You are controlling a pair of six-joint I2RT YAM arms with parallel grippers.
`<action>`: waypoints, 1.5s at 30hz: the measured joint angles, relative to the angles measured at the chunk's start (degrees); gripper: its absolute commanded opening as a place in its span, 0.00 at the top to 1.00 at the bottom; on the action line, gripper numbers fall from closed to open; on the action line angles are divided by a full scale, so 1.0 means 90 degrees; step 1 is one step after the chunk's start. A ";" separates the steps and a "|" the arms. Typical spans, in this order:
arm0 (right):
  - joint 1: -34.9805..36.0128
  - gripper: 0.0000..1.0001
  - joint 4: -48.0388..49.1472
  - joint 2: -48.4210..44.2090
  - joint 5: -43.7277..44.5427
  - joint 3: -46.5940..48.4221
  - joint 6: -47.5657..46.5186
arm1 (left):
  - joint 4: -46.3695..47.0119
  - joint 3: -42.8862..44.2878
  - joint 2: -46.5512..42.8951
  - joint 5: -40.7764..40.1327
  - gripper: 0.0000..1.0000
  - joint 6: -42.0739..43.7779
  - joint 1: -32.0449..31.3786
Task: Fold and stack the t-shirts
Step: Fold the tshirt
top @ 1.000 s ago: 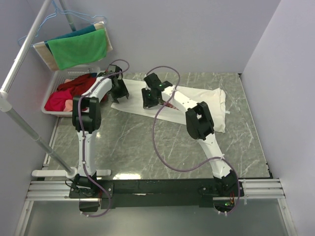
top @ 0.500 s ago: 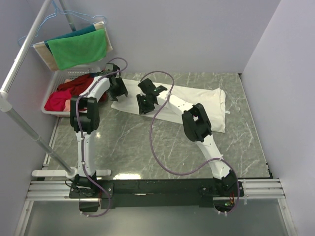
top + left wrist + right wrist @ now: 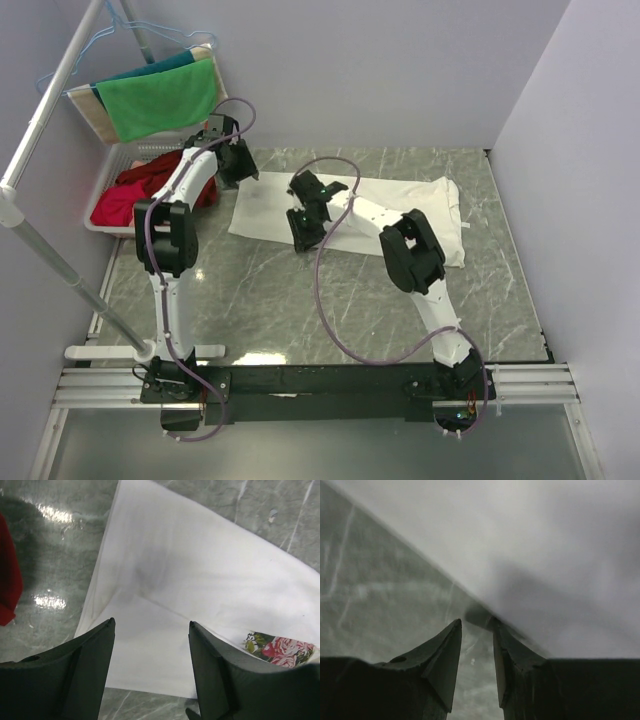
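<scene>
A white t-shirt (image 3: 400,205) lies spread flat across the back of the marble table. In the left wrist view its white cloth (image 3: 200,580) covers the middle of the frame, and a strip of rose print (image 3: 282,650) shows at a fold on the right. My left gripper (image 3: 238,168) hangs open above the shirt's far left corner with nothing between its fingers (image 3: 152,621). My right gripper (image 3: 303,236) is low at the shirt's near edge, jaws open a little (image 3: 476,620). Its right fingertip touches the hem (image 3: 520,630), and bare table shows between the fingers.
A white basket (image 3: 108,190) of red clothes (image 3: 150,185) stands at the back left, and its red cloth (image 3: 7,580) shows at the left wrist view's edge. Green and teal towels (image 3: 160,98) hang on a rack above it. A metal pole (image 3: 60,270) slants along the left; walls close the back and right.
My left gripper has lifted off the shirt's left end and moved back toward the basket. My right gripper has come forward to the near hem. The shirt's left end now lies flatter.
</scene>
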 measured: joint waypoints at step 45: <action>-0.2939 0.53 -0.1282 -0.1027 0.0386 0.0707 0.0172 | -0.0277 -0.2497 -0.0675 -0.1860 0.32 -0.0257 -0.1311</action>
